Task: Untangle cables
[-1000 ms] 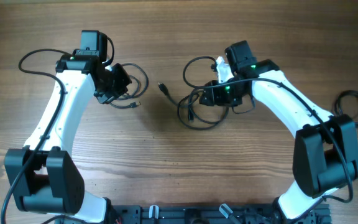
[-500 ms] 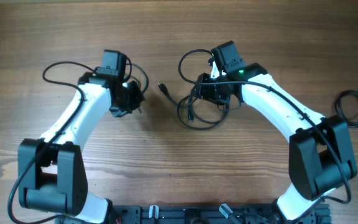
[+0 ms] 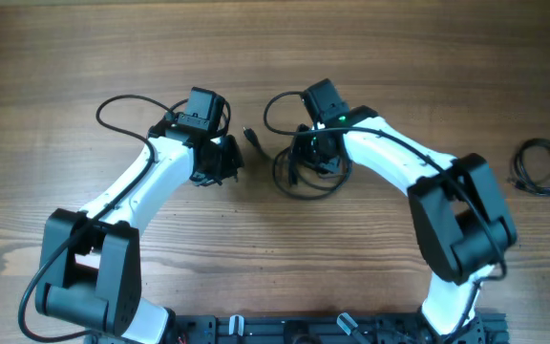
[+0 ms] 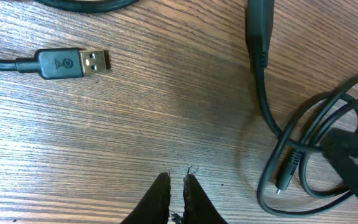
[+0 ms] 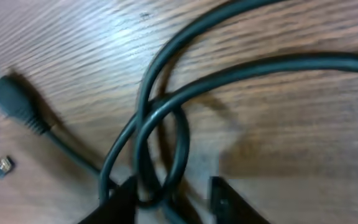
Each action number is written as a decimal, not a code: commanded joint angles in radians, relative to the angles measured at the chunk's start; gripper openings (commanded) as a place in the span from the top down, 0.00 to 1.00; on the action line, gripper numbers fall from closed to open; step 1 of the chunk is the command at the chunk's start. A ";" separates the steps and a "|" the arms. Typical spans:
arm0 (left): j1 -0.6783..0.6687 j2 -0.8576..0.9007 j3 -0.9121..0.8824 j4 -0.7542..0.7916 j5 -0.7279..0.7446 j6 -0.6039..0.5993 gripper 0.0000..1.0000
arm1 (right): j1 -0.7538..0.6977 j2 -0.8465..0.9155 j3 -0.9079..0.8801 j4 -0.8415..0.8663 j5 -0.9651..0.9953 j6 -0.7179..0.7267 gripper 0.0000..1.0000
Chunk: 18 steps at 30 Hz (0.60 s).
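Swung inward toward the middle since a second ago, both sides. Left jaws almost together, empty, low over bare bench [image 4: 135, 130] near a USB plug [image 4: 73, 63]. Right jaws apart, straddling a loop of the cables [image 3: 306, 174], tangled at centre. Spare coil [image 3: 540, 167] far right, well apart.

The left arm [image 3: 134, 191] and the right arm [image 3: 390, 158] have smooth white shells between big black joints [image 3: 466, 225], and a thick black wire [image 3: 100, 113] runs along each of them.
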 commanded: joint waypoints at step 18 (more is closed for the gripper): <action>0.053 0.010 -0.006 0.083 0.830 0.443 0.78 | -0.062 -0.214 -0.005 -0.052 -0.458 -0.592 0.96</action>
